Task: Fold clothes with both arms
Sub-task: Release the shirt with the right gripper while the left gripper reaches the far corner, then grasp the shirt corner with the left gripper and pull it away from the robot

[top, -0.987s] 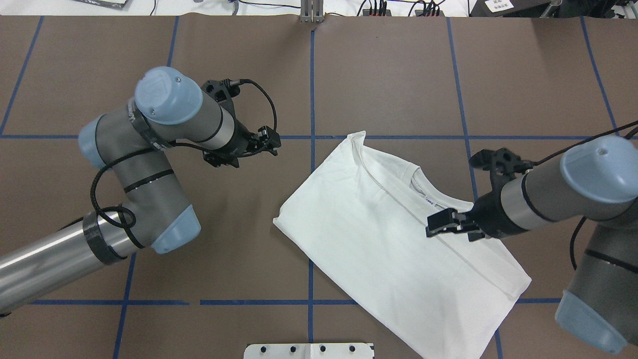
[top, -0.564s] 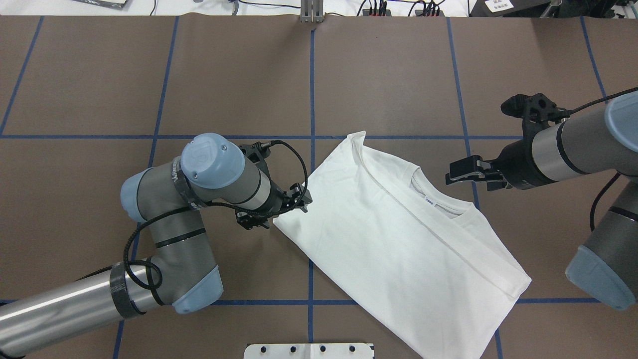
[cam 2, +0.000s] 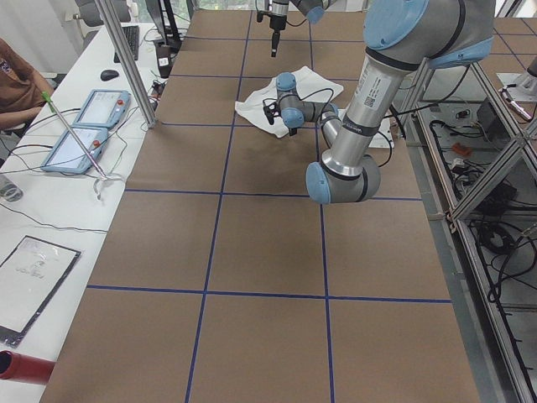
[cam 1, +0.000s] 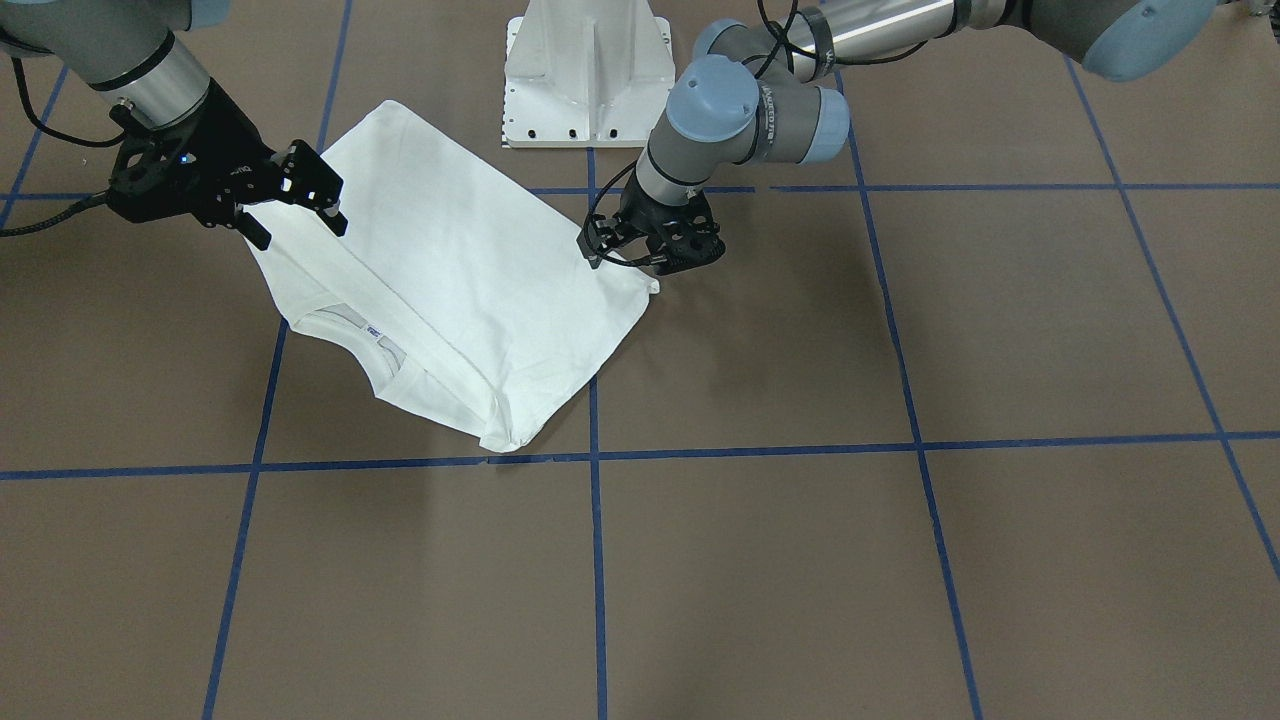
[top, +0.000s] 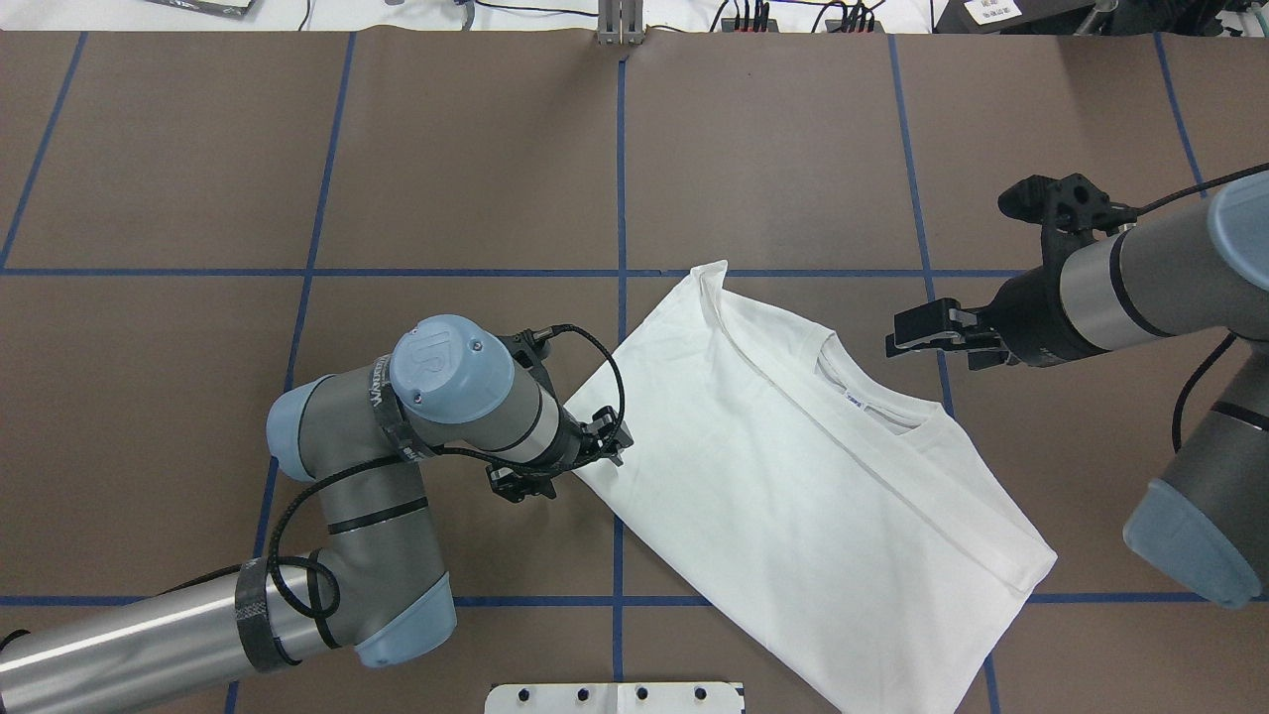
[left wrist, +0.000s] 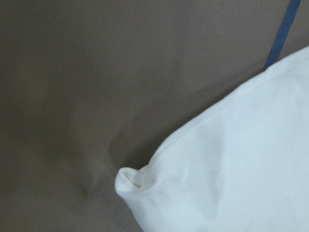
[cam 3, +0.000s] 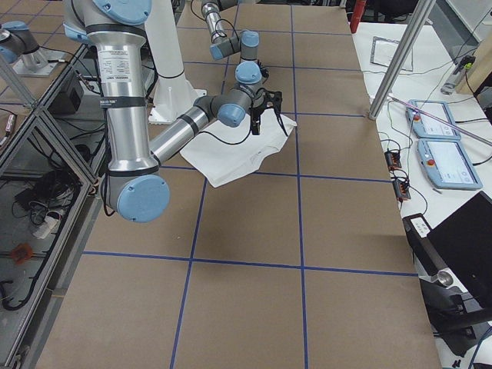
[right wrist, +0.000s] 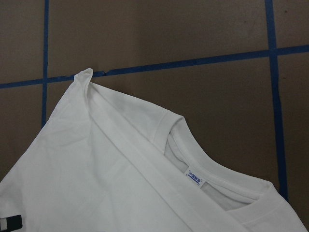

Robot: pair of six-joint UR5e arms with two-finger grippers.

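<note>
The white T-shirt (top: 793, 476) lies folded lengthwise and slanted on the brown table; it also shows in the front view (cam 1: 450, 270). Its ribbed collar (top: 872, 397) and small neck label (right wrist: 194, 177) face up, and the printed text is hidden. My left gripper (top: 565, 461) points down, low over the shirt's left hem corner (left wrist: 130, 179), with its jaws apart (cam 1: 648, 262). My right gripper (top: 897, 335) hangs open and empty above the table just beyond the collar; in the front view (cam 1: 298, 225) it is over the shirt's edge.
The white pedestal base (cam 1: 590, 70) stands at the table's near edge by the shirt's lower end. Blue tape lines (top: 621, 198) grid the table. A side bench with tablets (cam 2: 84, 126), a metal post (cam 2: 126, 59) and a seated person (cam 2: 17, 84) lie beyond the far edge.
My left arm swung in and down from the left to the shirt's left corner. My right gripper lifted off the shirt below the collar and drew back to beside the collar.
</note>
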